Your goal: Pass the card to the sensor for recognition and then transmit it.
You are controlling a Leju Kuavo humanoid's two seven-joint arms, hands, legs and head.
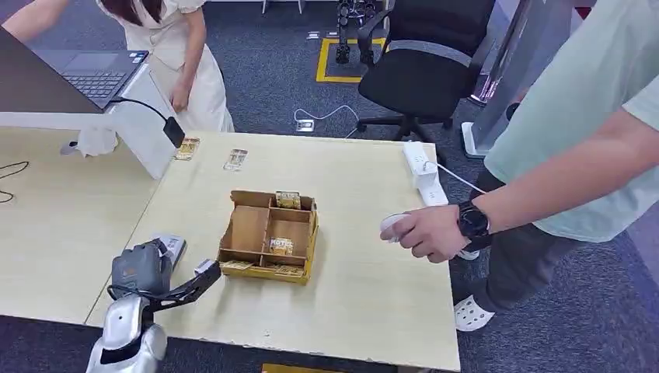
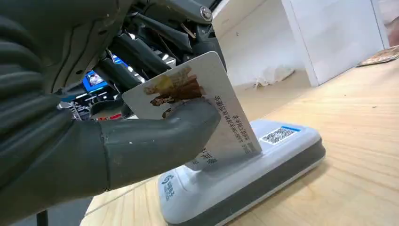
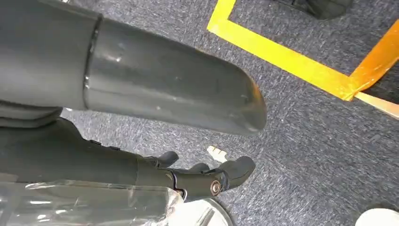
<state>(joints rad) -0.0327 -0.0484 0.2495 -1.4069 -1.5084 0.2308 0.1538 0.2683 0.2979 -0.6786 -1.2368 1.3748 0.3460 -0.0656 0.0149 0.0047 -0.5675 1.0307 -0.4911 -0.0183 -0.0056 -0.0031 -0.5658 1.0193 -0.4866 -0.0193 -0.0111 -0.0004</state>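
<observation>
Evidently the left hand [image 2: 117, 141] pinched the card [image 2: 197, 108] with its lower edge on the sensor [image 2: 263, 160], so recognition was under way, and next it apparently needed handing across toward the person's hand [image 1: 423, 231], while the right hand [image 3: 188, 176] hung empty, fingers loosely apart.

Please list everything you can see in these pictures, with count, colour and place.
card: one, white with a picture, in the left hand, its lower edge at the sensor
sensor: one, white and grey, on the table near its left edge
table: one, light wood
box: one, brown, compartments holding cards, table middle
loose cards: two, far side of table
power strip: one, white, right far edge
laptop: one, dark, far left
chair: one, black, behind table
people: two, one far left, one right with a watch
left hand: grey, holds the card
right hand: dark, above the carpet
</observation>
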